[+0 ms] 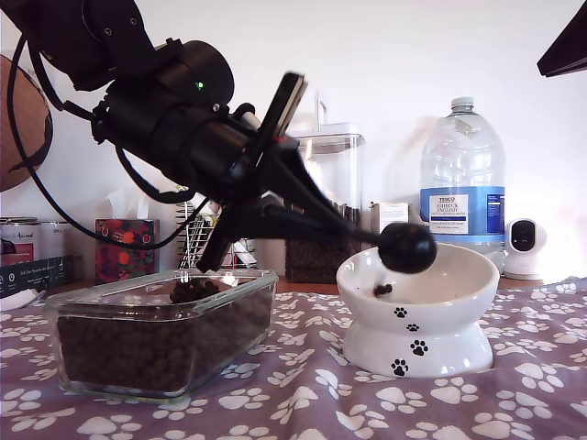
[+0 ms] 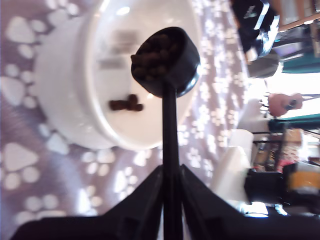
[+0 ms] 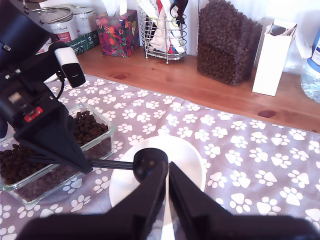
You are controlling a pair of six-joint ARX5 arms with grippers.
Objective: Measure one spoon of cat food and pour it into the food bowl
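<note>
My first hand [image 2: 170, 175] is clenched on the long handle of the spoon [image 2: 167, 60], holding its cup of cat food [image 2: 155, 52] over the food bowl [image 1: 417, 316], where a few pellets already lie, presumably ready to tip. My second hand [image 3: 167, 187] hovers above the bowl with its fingers nearly together, grasping nothing. The glass dish [image 1: 160, 335] of kibble sits just beside the bowl on the worktop.

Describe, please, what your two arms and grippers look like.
My first gripper has matte black, wedge-shaped fingers. Its arm is black and cylindrical, with looping black cables and a small green light. My second gripper has the same black tapered fingers.
</note>
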